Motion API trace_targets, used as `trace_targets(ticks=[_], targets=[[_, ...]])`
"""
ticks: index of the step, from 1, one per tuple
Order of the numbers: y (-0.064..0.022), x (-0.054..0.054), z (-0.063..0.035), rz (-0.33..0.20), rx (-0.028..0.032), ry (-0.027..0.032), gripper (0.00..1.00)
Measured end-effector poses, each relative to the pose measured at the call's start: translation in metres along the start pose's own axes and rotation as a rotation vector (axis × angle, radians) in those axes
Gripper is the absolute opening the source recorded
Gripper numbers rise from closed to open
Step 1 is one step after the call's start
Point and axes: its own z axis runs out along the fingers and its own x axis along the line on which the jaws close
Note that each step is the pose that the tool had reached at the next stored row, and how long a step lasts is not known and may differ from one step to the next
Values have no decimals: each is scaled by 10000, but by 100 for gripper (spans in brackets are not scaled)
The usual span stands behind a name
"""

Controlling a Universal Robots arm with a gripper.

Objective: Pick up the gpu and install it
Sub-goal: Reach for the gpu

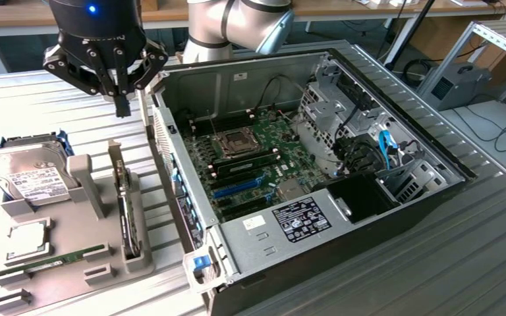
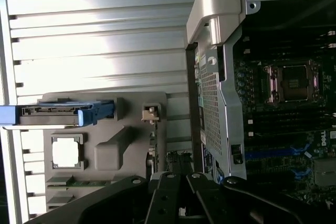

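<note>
The gripper (image 1: 123, 112) hangs high over the metal table (image 1: 51, 105), with its tips pointing down. Its 2 fingers (image 1: 120, 97) are pressed together and hold nothing.

The gpu (image 1: 127, 210) is not picked up. It stands on its thin edge in a slot of the grey tray (image 1: 77, 270), on the side of the tray next to the PC case (image 1: 262, 243). The gripper is above the far end of that slot, well apart from the card.

The tray lies on the exterior view's left. On it, a hard drive (image 1: 26, 176) with a white label leans in a blue frame. A square chip (image 1: 29, 240) lies flat near it, and a green memory stick (image 1: 55, 260) lies near the front of the tray.

The PC case lies on its side just beside the tray, with its side open. Inside is the green board (image 1: 262, 155), with 1 square socket in the middle. Blue slots sit on the board near the front.
</note>
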Motion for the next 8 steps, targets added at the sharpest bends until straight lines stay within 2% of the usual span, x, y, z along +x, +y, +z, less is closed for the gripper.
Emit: trace_targets(ticks=[8], targets=[[-53, -5, -1, -1, 1, 0, 11]])
